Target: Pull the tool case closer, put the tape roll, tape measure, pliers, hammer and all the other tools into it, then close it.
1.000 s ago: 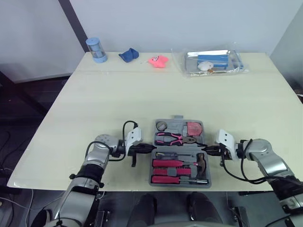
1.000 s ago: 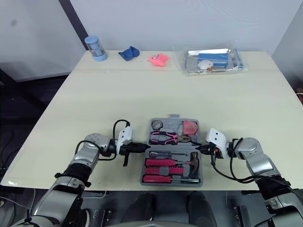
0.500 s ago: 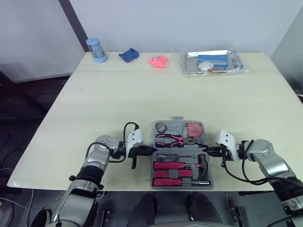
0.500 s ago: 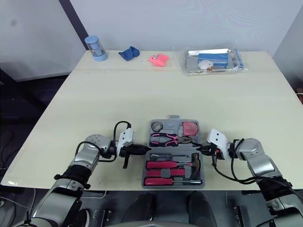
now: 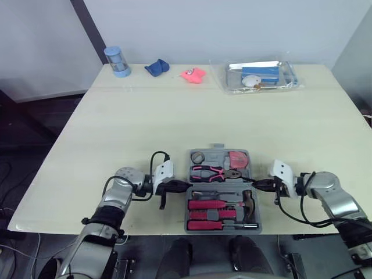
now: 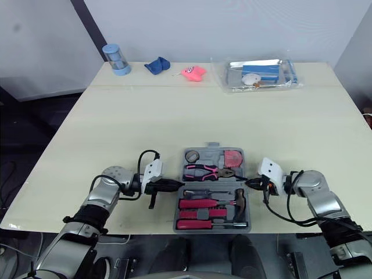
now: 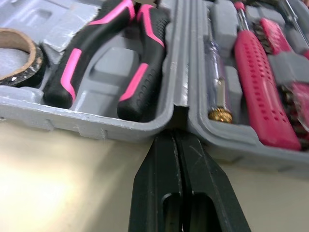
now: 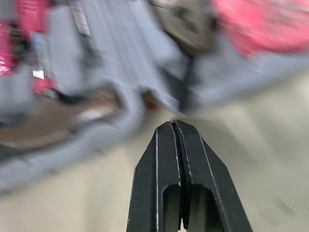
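Left wrist view: left gripper pressed together at the hinge notch of the open tool case, right gripper likewise closed opposite, and with the case at the tabletop edge, pulling nearer could tip it off.

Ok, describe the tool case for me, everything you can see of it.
The tool case is grey moulded plastic. It lies open and flat near the front edge of the table. The far half holds the tape roll, pink-handled pliers and red tape measure. The near half holds pink-handled screwdrivers and the hammer. The shut left hand touches its left hinge notch, and the shut right hand points at the right hinge.
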Tool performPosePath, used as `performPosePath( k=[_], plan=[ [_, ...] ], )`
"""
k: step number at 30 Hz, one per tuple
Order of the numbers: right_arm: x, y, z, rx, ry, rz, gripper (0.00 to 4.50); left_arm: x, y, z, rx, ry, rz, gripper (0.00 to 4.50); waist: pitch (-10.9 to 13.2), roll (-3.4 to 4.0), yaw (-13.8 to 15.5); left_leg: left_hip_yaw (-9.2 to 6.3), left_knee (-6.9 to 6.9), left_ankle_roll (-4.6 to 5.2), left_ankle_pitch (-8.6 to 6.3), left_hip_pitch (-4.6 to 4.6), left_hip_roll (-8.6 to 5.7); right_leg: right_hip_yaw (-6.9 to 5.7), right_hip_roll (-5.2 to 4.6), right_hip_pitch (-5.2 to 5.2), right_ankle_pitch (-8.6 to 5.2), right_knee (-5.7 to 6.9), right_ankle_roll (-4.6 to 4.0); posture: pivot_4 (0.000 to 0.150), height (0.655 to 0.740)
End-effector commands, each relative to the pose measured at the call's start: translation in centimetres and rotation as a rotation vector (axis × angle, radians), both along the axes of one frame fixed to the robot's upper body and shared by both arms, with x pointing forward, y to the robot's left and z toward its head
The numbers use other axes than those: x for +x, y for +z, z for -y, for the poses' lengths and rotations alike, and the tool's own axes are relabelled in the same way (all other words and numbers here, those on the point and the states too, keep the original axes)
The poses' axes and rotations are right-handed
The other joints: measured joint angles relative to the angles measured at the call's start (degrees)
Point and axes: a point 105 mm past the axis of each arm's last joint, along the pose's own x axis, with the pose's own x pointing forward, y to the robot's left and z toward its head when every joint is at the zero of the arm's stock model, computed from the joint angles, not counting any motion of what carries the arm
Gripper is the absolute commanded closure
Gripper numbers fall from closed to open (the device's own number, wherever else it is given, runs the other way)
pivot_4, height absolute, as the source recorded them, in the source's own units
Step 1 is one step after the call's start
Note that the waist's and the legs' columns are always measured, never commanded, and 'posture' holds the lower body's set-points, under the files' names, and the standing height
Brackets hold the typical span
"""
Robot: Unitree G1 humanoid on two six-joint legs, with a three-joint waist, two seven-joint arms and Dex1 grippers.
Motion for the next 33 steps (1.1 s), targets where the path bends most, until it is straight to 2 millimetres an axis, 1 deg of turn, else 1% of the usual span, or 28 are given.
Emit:
performPosePath(
  k=[1, 4, 5, 6, 8, 9, 10, 11, 12, 13, 15, 18, 22, 25, 30, 33],
  plan=[
    [1.4, 2.0, 1.5, 0.050, -0.082, 0.039, 4.50, 0.0, 2.4, -0.6, -0.041, 0.001, 0.074, 4.45, 0.01, -0.01, -0.06, 0.00, 0.00, 0.00, 0.00, 0.00, 0.01, 0.00, 0.01, -0.01, 0.00, 0.00, 0.00, 0.150, 0.7400],
    [2.1, 2.7, 2.0, 0.094, -0.136, 0.009, 4.50, -0.3, 3.7, -0.8, -0.052, -0.008, 0.114, 4.45, 0.01, 0.01, 0.05, 0.00, 0.00, 0.00, 0.00, 0.00, 0.02, 0.00, 0.01, -0.01, 0.00, 0.01, 0.00, 0.150, 0.7400],
    [2.6, 3.0, 2.1, 0.130, -0.177, -0.027, 4.11, -0.7, 4.4, -0.4, -0.068, -0.027, 0.130, 4.50, 0.01, 0.01, 0.06, 0.00, 0.00, 0.00, 0.00, -0.02, 0.02, 0.00, 0.00, -0.01, 0.00, 0.00, 0.00, 0.150, 0.7400],
    [2.9, 3.3, 1.9, 0.171, -0.211, -0.076, 3.99, -1.2, 5.1, 0.1, -0.094, -0.054, 0.137, 4.50, 0.05, -0.03, -0.13, 0.01, 0.00, 0.00, 0.00, -0.01, 0.01, 0.00, 0.00, 0.00, 0.00, -0.01, 0.00, 0.150, 0.7400],
    [3.4, 3.7, 1.5, 0.242, -0.250, -0.160, 3.23, -2.4, 5.9, 1.3, -0.136, -0.113, 0.129, 4.50, 0.06, -0.02, -0.10, 0.03, 0.00, 0.00, 0.00, -0.03, 0.01, 0.04, -0.01, -0.02, 0.00, -0.01, 0.00, 0.150, 0.7400],
    [3.5, 3.9, 1.1, 0.271, -0.255, -0.195, 2.75, -3.0, 6.1, 1.8, -0.148, -0.139, 0.119, 4.50, 0.06, -0.02, -0.04, 0.03, 0.00, 0.00, 0.00, -0.03, 0.02, 0.04, -0.01, -0.03, 0.00, -0.02, 0.00, 0.150, 0.7400],
    [3.6, 4.1, 0.7, 0.300, -0.253, -0.232, 2.03, -3.5, 6.1, 2.4, -0.156, -0.160, 0.105, 4.50, 0.06, -0.02, 0.02, 0.02, 0.00, 0.00, 0.00, -0.03, 0.02, 0.05, -0.01, -0.03, 0.00, 0.00, 0.00, 0.150, 0.7400],
    [3.8, 4.3, 0.3, 0.325, -0.258, -0.263, 1.77, -3.9, 6.1, 2.9, -0.158, -0.179, 0.091, 4.50, 0.06, -0.02, 0.05, 0.02, -0.01, 0.00, 0.00, -0.03, 0.02, 0.04, -0.01, -0.03, 0.00, -0.01, 0.00, 0.150, 0.7400],
    [4.1, 4.5, 0.1, 0.347, -0.273, -0.294, 1.21, -4.3, 5.9, 3.3, -0.155, -0.197, 0.078, 4.50, 0.06, -0.02, 0.05, 0.01, -0.01, 0.00, 0.00, -0.03, 0.02, 0.03, 0.00, -0.02, 0.00, -0.01, -0.01, 0.150, 0.7400],
    [4.3, 4.5, -0.1, 0.362, -0.287, -0.320, 0.78, -4.7, 5.6, 3.7, -0.152, -0.213, 0.068, 4.50, 0.06, -0.02, 0.05, 0.02, -0.01, 0.00, 0.00, -0.03, 0.02, 0.03, 0.00, -0.02, 0.00, -0.01, -0.01, 0.150, 0.7400],
    [4.8, 4.3, -0.4, 0.369, -0.305, -0.355, 0.07, -5.3, 5.2, 4.3, -0.147, -0.238, 0.048, 4.50, 0.06, -0.01, 0.02, 0.05, -0.01, 0.00, 0.00, -0.02, 0.02, 0.05, 0.00, -0.02, 0.00, -0.01, 0.00, 0.150, 0.7400],
    [5.2, 3.6, -0.7, 0.340, -0.309, -0.400, 0.07, -6.0, 4.2, 4.9, -0.118, -0.269, 0.027, 4.50, 0.06, -0.01, 0.02, 0.04, -0.02, 0.01, 0.00, -0.03, 0.02, 0.05, 0.00, -0.04, 0.00, -0.02, -0.01, 0.150, 0.7400],
    [6.4, 3.1, -2.1, 0.355, -0.329, -0.457, 0.07, -6.7, 2.0, 5.6, -0.058, -0.298, -0.020, 4.50, 0.06, 0.00, -0.15, 0.07, -0.02, 0.00, 0.00, -0.02, 0.01, 0.06, 0.00, -0.05, 0.00, -0.01, -0.01, 0.150, 0.7400],
    [6.7, 3.1, -3.2, 0.379, -0.307, -0.499, 0.07, -6.4, 0.5, 5.6, -0.002, -0.295, -0.022, 4.50, 0.06, 0.00, -0.79, 0.05, -0.02, 0.00, 0.00, -0.02, 0.02, 0.06, 0.01, -0.06, 0.00, 0.02, -0.01, 0.150, 0.7400],
    [6.6, 3.5, -5.3, 0.434, -0.239, -0.563, 0.07, -6.1, -0.7, 5.2, 0.062, -0.300, -0.019, 4.50, 0.05, 0.01, -1.22, 0.04, -0.03, 0.00, 0.00, -0.02, 0.02, 0.06, 0.01, -0.07, 0.00, 0.02, -0.01, 0.150, 0.7400],
    [6.6, 3.7, -6.0, 0.483, -0.214, -0.596, 0.07, -6.0, -1.0, 5.0, 0.072, -0.302, -0.017, 4.50, 0.03, 0.03, -1.39, 0.03, -0.03, 0.00, 0.00, -0.01, 0.02, 0.06, 0.01, -0.07, 0.00, 0.03, -0.01, 0.150, 0.7400]
  ],
)
